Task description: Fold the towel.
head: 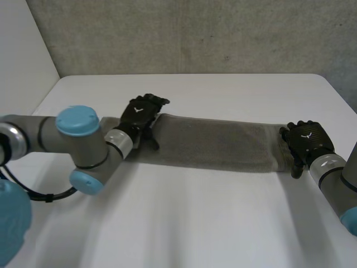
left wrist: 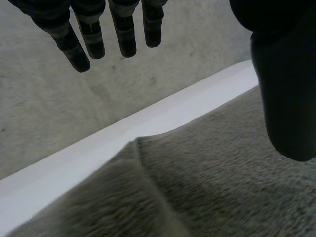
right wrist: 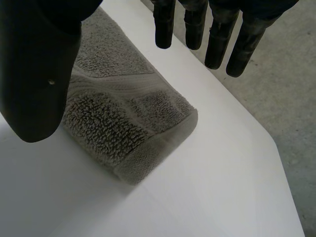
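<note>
A grey towel (head: 212, 146) lies as a long narrow strip across the white table (head: 195, 223). My left hand (head: 142, 114) is over the towel's left end, and my right hand (head: 305, 140) is at its right end. In the left wrist view the left hand (left wrist: 284, 98) hovers open above the towel (left wrist: 222, 187), fingers straight and thumb apart, holding nothing. In the right wrist view the right hand (right wrist: 34, 74) is open too, with the towel's rounded folded end (right wrist: 123, 113) lying flat below its palm.
The table's far edge (left wrist: 148, 123) runs just beyond the towel's left end, with a grey concrete wall (head: 195, 33) behind it. The table's right corner (right wrist: 276, 163) is close to the right hand. Bare tabletop lies in front of the towel.
</note>
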